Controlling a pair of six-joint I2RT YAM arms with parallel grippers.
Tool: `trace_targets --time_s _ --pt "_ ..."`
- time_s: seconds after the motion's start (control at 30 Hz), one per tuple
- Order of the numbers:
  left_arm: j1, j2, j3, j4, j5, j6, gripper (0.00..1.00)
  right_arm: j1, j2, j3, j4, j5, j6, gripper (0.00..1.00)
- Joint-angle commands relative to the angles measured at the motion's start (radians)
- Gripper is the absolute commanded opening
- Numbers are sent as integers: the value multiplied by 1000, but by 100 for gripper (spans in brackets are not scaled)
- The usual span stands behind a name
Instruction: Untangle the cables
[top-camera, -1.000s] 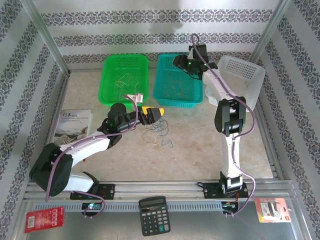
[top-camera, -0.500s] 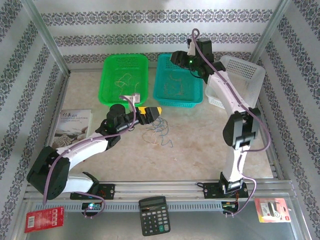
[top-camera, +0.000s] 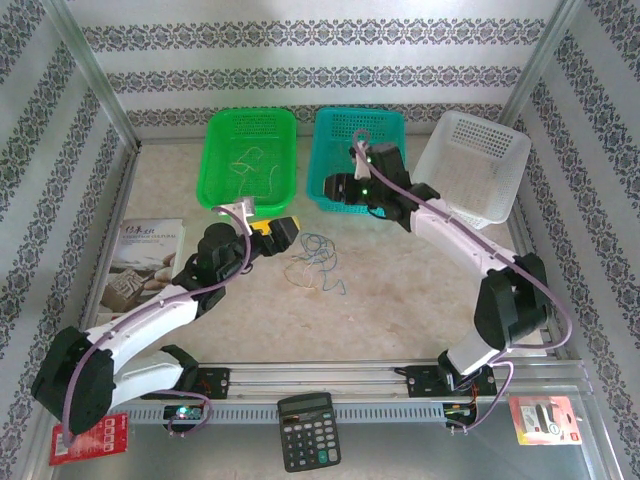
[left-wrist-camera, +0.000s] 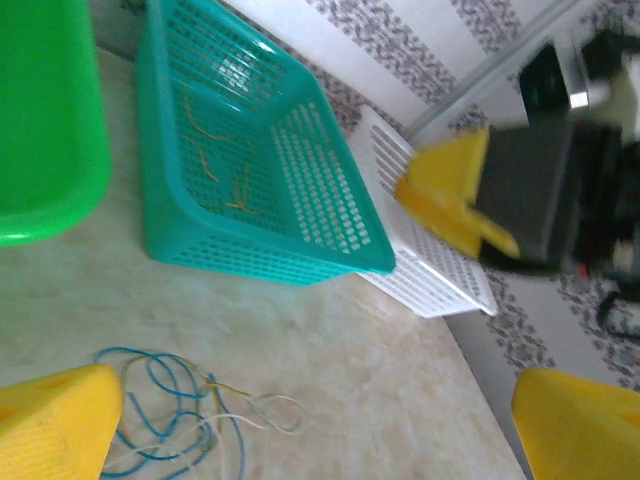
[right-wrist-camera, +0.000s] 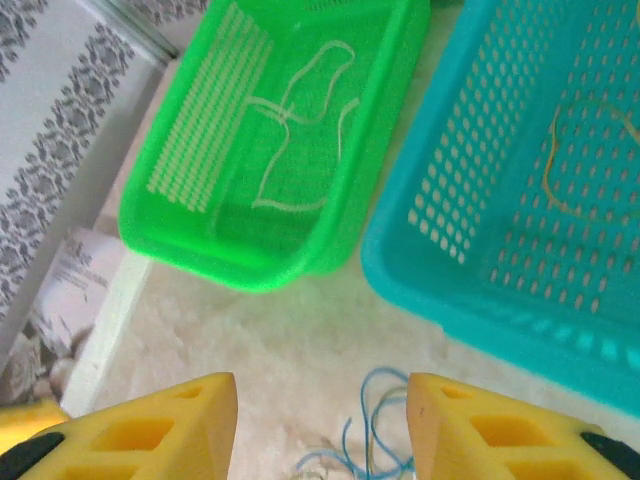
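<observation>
1. Nearest the arm bases, a calculator (top-camera: 308, 444) lies on the front rail, and a book (top-camera: 140, 255) sits at the left edge of the worktop (top-camera: 410, 290).
2. The left gripper (top-camera: 284, 228) hovers just left of the knot, its yellow jaws set wide apart and holding nothing.
3. The cables (top-camera: 316, 262) that need sorting lie in a loose heap on the bare worktop between the two arms. Blue loops are crossed with pale yellow and whitish strands, and one blue tail trails off toward the near right.
4. These wires look hair-fine, limp and almost weightless, with a springy curl. I judge they would slide out from under broad pads and snag on each other if tugged. The best hold looks like a free end or an outlying loop, such as the whitish loop (left-wrist-camera: 272, 410) at the heap's edge, pinched low against the surface. One arm could pin the rest while the strand is drawn out slowly.
5. The right gripper (right-wrist-camera: 322, 420) hangs over the teal basket, with its jaws spread and empty.
6. Beyond the heap stand the green basket (top-camera: 215, 170), with whitish wire inside, and the teal basket (top-camera: 320, 150), with yellowish wire inside.
7. The white basket (top-camera: 505, 165) sits askew at the far right.
</observation>
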Motion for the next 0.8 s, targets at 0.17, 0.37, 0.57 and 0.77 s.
trace_targets --time_s 0.17,0.37,0.57,0.77 --pt "23 -36 22 -145 -119 11 100 89 -123 -238 56 92 32 49" --pt "32 13 62 -233 -103 -74 100 161 -79 -281 24 120 -6 48" --pt "36 25 101 -432 -187 -190 100 236 37 -168 -73 191 -98 46" --pt "58 -28 69 -506 -257 -300 100 285 171 -37 -136 195 -144 42"
